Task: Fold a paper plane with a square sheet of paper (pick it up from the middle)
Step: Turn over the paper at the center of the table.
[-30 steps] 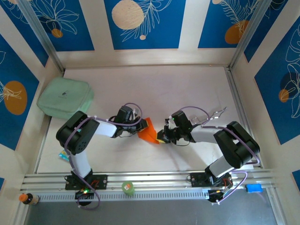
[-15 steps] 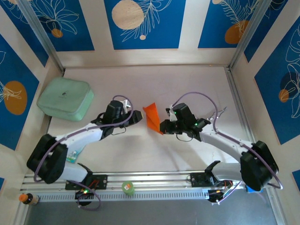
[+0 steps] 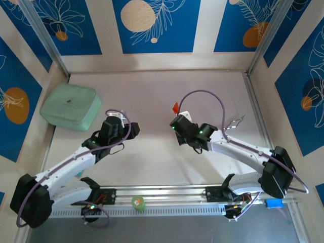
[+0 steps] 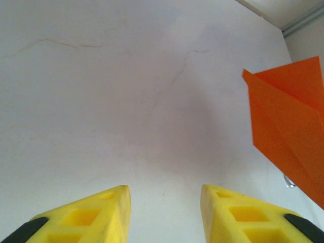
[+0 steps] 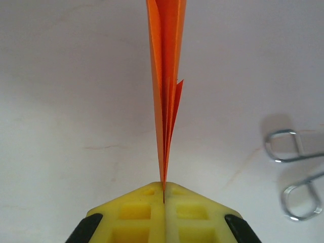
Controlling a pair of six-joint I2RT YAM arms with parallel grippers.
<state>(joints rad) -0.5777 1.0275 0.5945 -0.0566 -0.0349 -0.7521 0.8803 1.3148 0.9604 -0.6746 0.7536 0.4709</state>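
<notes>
Right fingers (image 5: 163,191) are pressed tight together, pinching the orange paper (image 5: 166,76) by its lower edge. The wrist camera sees it edge-on: a thin folded wedge with several layers fanning slightly, standing straight out from the grip. From above, only a small orange tip (image 3: 175,107) pokes out past the right arm, mid-tabletop (image 3: 152,86). Over to the left fingers (image 4: 120,198): parted with a moderate gap, nothing between them, bare tabletop beneath, and the paper off to their right, well apart. 2 bent wire loops (image 5: 296,172) lie near the right arm. A pale green pad (image 3: 69,107) sits far left.
</notes>
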